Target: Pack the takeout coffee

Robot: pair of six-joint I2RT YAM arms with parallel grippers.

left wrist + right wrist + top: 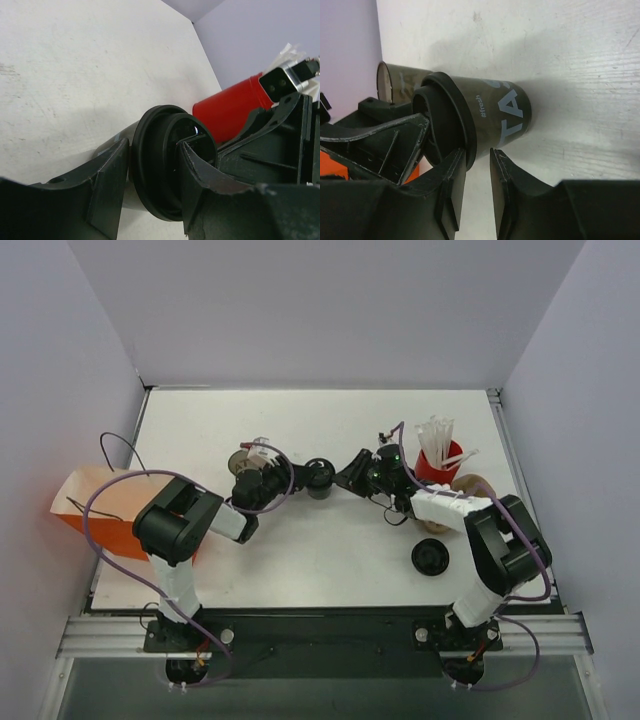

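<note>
The takeout coffee (320, 478), a dark cup with a black lid, stands mid-table between both arms. In the left wrist view my left gripper (152, 145) is shut on its lid (155, 165), with one finger under the rim against the cup wall and the other on the lid's top. My right gripper (477, 152) stands slightly open at the lid's rim, and bare table shows between its fingertips. The printed cup wall (500, 112) is free of them. From above, the left gripper (305, 478) comes in from the left and the right gripper (350, 472) from the right.
A lidless dark cup (395, 82) stands to the left of the coffee. A red cup (437, 468) holding white sticks stands at the right. A loose black lid disc (430, 557) lies near the right arm's base. An orange bag (95, 508) sits at the table's left edge.
</note>
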